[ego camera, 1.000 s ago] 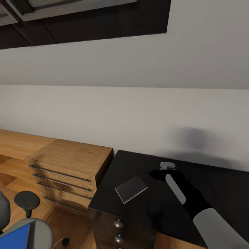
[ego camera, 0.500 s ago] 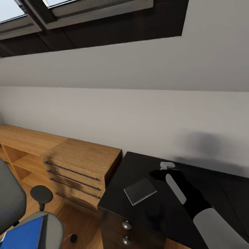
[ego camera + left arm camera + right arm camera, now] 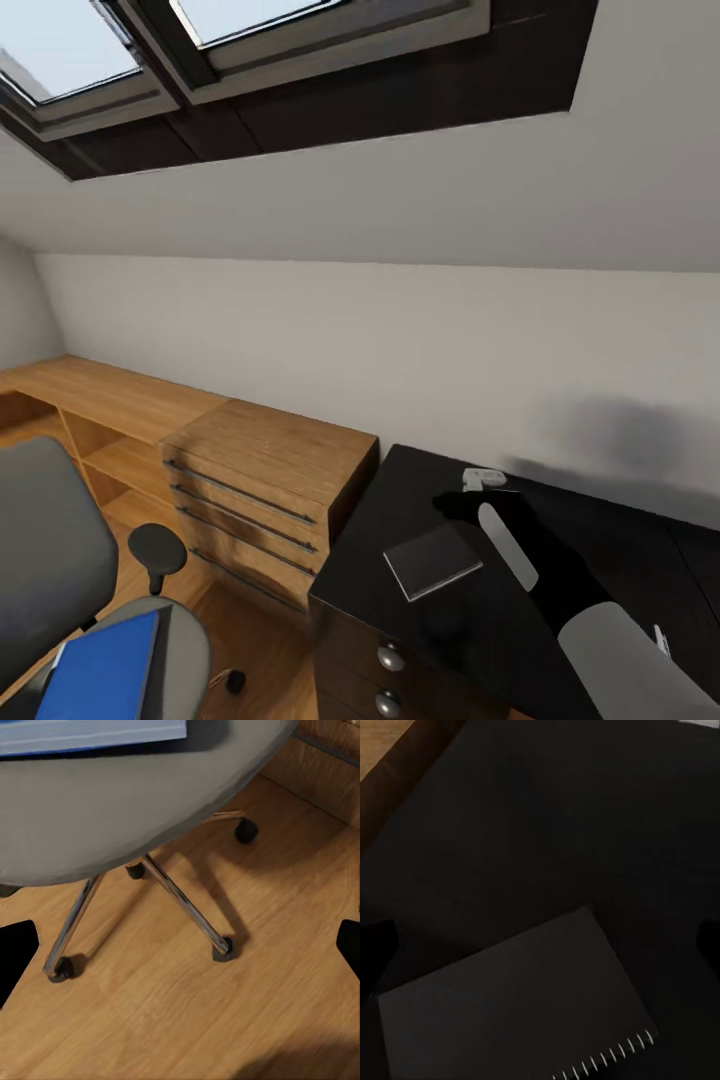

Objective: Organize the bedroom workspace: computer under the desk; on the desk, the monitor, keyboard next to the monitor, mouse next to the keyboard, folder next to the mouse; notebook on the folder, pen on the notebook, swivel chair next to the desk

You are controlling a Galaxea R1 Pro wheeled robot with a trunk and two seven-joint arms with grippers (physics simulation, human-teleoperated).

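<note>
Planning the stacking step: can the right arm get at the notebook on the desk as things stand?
Probably yes. The notebook lies flat near the corner of the desk with nothing on it, and the right gripper hangs above it with open jaws and nothing in between.

Matt black top on desk [image 3: 470, 620], round knobs [image 3: 391, 657] w/ metallic sheen. Beside desk, chest [image 3: 270, 470] in warm wood grain, dark bar handles. Padded grey cloth on swivel chair [image 3: 50, 560], chrome legs [image 3: 184, 900] glossy; smooth blue folder [image 3: 100, 670] on seat. Wood-plank floor [image 3: 195, 1020]. Notebook [image 3: 433, 561] on desk: dull grey cover, prob. card.
</note>
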